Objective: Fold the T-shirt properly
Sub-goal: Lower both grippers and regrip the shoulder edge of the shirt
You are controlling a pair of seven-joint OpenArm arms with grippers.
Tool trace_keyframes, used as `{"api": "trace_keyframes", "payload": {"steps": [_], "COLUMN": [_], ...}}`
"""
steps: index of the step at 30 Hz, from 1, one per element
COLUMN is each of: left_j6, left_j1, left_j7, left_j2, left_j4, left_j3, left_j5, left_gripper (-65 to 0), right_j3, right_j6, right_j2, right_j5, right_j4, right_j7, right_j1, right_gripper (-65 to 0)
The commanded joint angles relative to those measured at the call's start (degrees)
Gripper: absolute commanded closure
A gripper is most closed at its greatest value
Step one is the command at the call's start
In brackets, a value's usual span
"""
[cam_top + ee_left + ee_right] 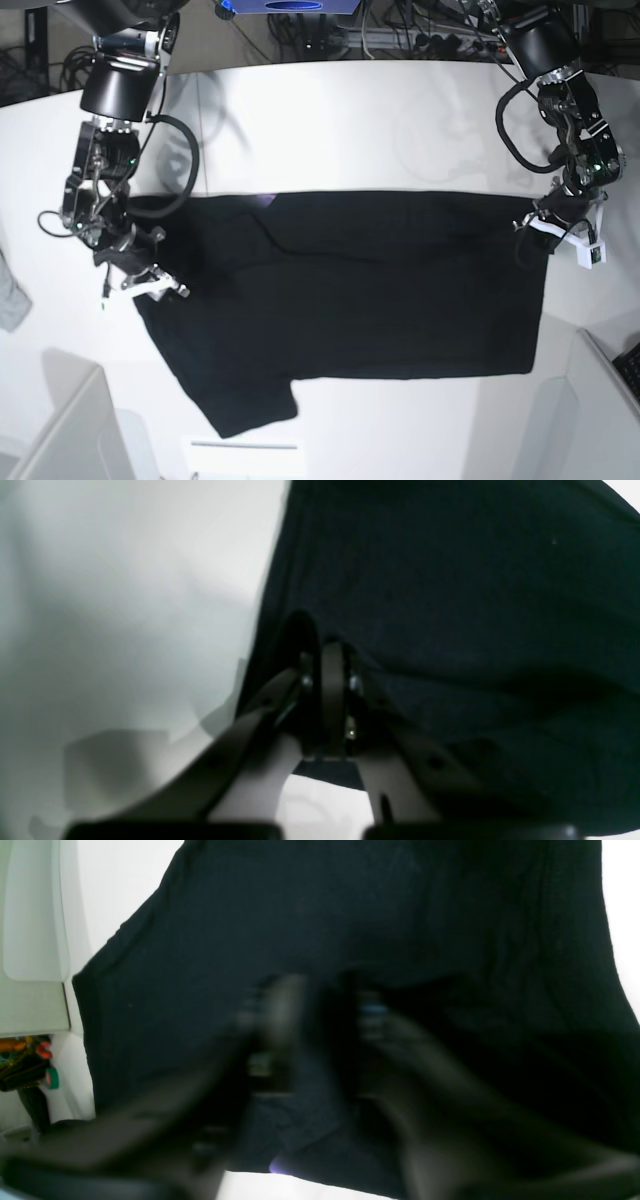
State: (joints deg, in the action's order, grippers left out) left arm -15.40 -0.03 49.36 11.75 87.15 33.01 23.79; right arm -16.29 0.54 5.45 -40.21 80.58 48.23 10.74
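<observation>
Black cotton fills most of the white table (pixel 330 120): the T-shirt (pixel 350 290) lies spread flat across the middle in the base view, one sleeve trailing toward the near edge. That overhead view alone shows both arms at once, the left gripper (pixel 545 222) at the shirt's far corner on the view's right, the right gripper (pixel 150 280) at the opposite side by the other sleeve. The left wrist view gives what the overhead cannot: the left gripper's fingers (pixel 332 680) pressed together, empty above the shirt's edge. The right wrist view is smeared with motion (only dark shapes over dark cloth), but those fingers are apart, not gripping. A grey cloth scrap (pixel 10 300) lies at the table's edge.
</observation>
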Motion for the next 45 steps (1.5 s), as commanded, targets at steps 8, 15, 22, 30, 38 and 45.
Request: {"api": "trace_keyframes", "payload": {"steps": [8,15,22,30,38,45], "left_j6": [-0.2,-0.6,-0.6,-5.5,-5.7,-5.7], "left_j1": [-0.3,6.6,15.8,16.6,15.7,9.4], "left_j7": [-1.4,-1.1,-1.4,-1.5,-1.5,-1.4], "left_j2": [0.5,-4.1,-4.4,-4.3,-4.2,-4.6], "left_j4": [6.7,17.9,11.8,7.0,2.9,-0.5], "left_j3": [6.1,16.6,20.8,20.7,20.5,20.5], "left_j5": [1.0,2.5,17.8,18.5,18.4,11.4], "left_gripper": [-46.2,-48.1,-47.9,-47.9,-47.9,-47.9], "right_j3": [-0.6,-2.7,-5.0,-5.0,-5.1,-4.6], "right_j6": [0.2,20.3,21.7,19.1,18.4,18.4], "right_j2": [0.1,-4.3,-11.1,-9.0,-7.2,-6.5], "right_j5": [-0.9,-1.4,-1.4,-1.4,-1.3,-1.3], "right_j4": [9.1,23.6,25.1,15.5,9.7,8.9], "right_j7": [-8.4,-17.2,-22.5,-25.1,-25.2,-25.2], "right_j1": [-6.0,-20.4,-28.9,-25.5,-21.1,-20.4], "right_gripper": [-24.2,-33.3,-42.2,-42.5,-42.0,-42.0]}}
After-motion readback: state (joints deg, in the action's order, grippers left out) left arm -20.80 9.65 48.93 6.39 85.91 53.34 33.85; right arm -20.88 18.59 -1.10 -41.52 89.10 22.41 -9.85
